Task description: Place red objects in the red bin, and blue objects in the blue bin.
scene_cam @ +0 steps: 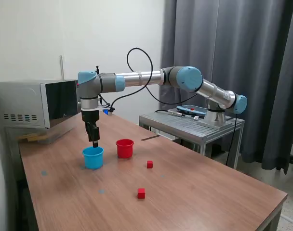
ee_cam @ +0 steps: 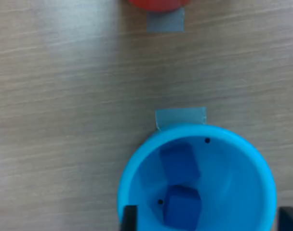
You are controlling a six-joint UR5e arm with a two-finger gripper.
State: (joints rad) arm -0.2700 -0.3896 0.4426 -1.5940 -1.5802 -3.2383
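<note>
The blue cup sits right under the pincer, and in the wrist view two dark blue cubes lie inside it, one a bit farther from the pincer tips and one right between them. The pincer is wide apart and holds nothing; one dark finger shows at one side of the cup and the other finger at the far side. So the blue part of the job looks done.

The red cup stands just beside the blue cup, close to the pincer. Two red cubes are still out on the desk. One red cube is past the red cup, away from the pincer. The other red cube is farther off, well apart from the pincer and both cups.

I think the step now is to lift straight up out of the blue cup. The tips hang very near the rim, so going sideways too soon could knock the cup over or push it into the red cup. Up first, then across.

There is lots of bare desk around both red cubes, so the pincer has room to come down on each one. The farther cube is nearer the desk's front edge, but not at it. A microwave stands behind the pincer, so moving back that way has less room.
</note>
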